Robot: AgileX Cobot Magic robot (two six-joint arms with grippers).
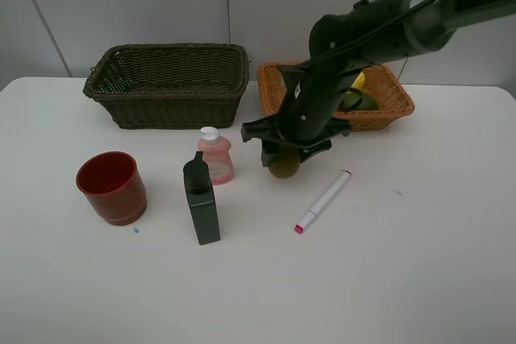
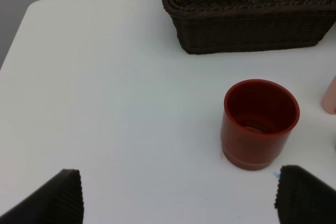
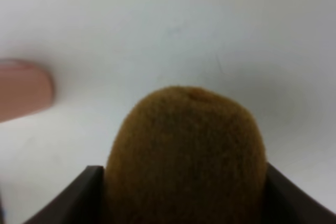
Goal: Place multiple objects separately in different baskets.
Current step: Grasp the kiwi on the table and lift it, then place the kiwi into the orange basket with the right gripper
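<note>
One kiwi (image 3: 184, 150), seemingly gripped, right claw (image 3: 186, 203) cropped

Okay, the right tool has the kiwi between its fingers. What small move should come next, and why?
Probably lift straight up a little: the right tool looks closed on the kiwi, which sits low by the pink bottle, so rising first clears it.

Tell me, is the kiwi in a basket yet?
Out: the right gripper grips the kiwi well short of the orange basket.
</note>
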